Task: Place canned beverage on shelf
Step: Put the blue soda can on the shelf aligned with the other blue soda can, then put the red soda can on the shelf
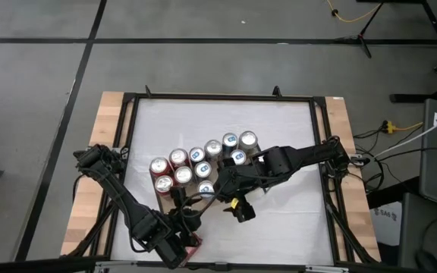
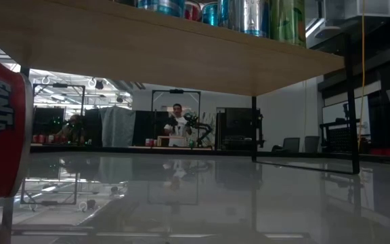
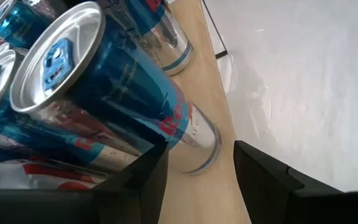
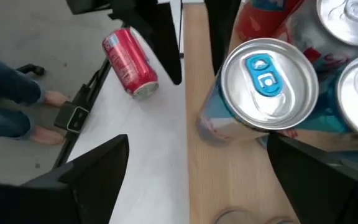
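At the shelf's [image 4: 229, 180] front edge I have the right tool [image 4: 197, 168] spread wide just short of a blue-tabbed can [image 4: 267, 84] standing there, apparently just set down, while the left tool [image 3: 197, 174], nearly closed, holds nothing.

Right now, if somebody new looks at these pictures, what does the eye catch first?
First, the cluster of upright aluminium cans with blue and red tops on the light-brown wooden shelf, both dark grippers beside it. The open right gripper is just short of a silver can with a blue tab. A red can lies on the white tabletop.
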Tool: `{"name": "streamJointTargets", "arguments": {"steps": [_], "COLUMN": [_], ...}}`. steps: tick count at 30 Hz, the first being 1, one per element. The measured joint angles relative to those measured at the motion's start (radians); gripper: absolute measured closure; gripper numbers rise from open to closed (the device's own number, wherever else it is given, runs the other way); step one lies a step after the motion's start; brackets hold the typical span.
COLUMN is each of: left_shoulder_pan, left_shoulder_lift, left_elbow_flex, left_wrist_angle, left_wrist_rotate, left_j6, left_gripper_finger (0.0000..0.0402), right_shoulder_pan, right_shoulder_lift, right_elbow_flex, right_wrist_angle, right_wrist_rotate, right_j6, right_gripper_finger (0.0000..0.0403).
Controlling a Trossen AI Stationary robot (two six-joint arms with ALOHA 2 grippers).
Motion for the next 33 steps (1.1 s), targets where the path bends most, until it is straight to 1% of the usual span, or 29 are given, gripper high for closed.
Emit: {"name": "streamJointTargets", "arguments": {"steps": [8, 13, 21, 28, 30, 33], "left_shoulder_pan": [0.000, -0.013, -0.064, -0.109, -0.121, -0.139], "left_shoulder_lift": [0.000, 0.000, -0.051, -0.094, -0.114, -0.158], "left_elbow_flex": [0.000, 0.000, 0.000, 0.000, 0.000, 0.000], "left_wrist_angle": [-0.015, 0.004, 0.118, 0.226, 0.237, 0.237], "left_wrist_rotate": [-0.001, -0.005, -0.001, 0.071, 0.067, 0.031], "left_j6": [-0.002, -0.006, -0.008, -0.010, -0.010, -0.009], "left_gripper_finger": [0.0229, 0.0229, 0.0229, 0.0229, 0.0229, 0.0229], "right_shoulder_pan": [0.000, 0.000, 0.000, 0.008, 0.016, 0.037], "right_shoulder_lift": [0.000, -0.001, -0.064, -0.103, -0.104, -0.102], "right_elbow_flex": [0.000, 0.000, -0.001, 0.000, 0.000, -0.001], "right_wrist_angle": [-0.010, -0.019, -0.025, -0.021, -0.010, 0.017], "right_wrist_rotate": [0.002, 0.039, 0.080, 0.081, 0.080, 0.081], "right_j6": [0.003, 0.003, 0.003, 0.025, 0.031, 0.033], "right_gripper_finger": [0.0031, 0.0031, 0.0031, 0.0031, 0.0031, 0.0031]}}
